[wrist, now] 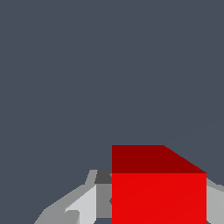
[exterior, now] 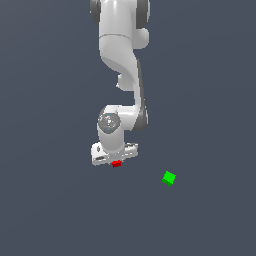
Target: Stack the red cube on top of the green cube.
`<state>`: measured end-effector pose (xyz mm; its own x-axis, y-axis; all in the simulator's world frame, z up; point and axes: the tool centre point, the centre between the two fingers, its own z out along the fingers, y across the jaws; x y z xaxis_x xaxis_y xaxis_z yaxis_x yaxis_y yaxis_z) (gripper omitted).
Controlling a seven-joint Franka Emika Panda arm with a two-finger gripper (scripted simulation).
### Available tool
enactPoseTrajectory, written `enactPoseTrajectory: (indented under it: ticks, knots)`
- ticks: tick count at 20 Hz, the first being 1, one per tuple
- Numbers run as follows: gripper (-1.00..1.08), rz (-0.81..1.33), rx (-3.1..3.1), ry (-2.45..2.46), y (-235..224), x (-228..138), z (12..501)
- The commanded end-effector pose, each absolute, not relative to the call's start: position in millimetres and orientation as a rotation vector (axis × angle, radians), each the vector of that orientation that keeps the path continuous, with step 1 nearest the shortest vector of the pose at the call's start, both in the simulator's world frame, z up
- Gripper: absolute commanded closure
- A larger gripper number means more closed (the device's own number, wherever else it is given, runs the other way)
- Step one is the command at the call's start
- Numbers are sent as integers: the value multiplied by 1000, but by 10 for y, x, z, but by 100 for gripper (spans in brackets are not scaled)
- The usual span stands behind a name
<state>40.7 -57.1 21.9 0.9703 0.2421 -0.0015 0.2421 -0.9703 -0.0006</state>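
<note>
One red cube clenched in my tool; one green cube, well apart, shows only in the exterior view.

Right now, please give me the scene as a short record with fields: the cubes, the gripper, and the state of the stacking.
red cube: directly under the gripper, between its fingers in the wrist view
green cube: alone on the floor, toward the exterior view's right of the red cube, not touching it
gripper: lowered over the red cube; it is closed on it
fingers: grey, beside the cube's face
stacking: not yet done
surface: plain dark grey
</note>
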Motion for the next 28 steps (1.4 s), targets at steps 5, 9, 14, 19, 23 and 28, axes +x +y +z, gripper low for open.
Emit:
enactPoseTrajectory:
  ticks: [5, 9, 14, 19, 23, 28]
  knots:
    - [108, 0, -3118, -383, -571, 404, 451]
    - [108, 0, -3118, -383, -570, 400, 737]
    - [108, 0, -3118, -383, -570, 398, 1042]
    - [108, 0, -3118, -383, -571, 408, 1189]
    - [108, -1, -3118, -383, -566, 413, 1185]
    - [108, -1, -3118, -383, -426, 455, 1151]
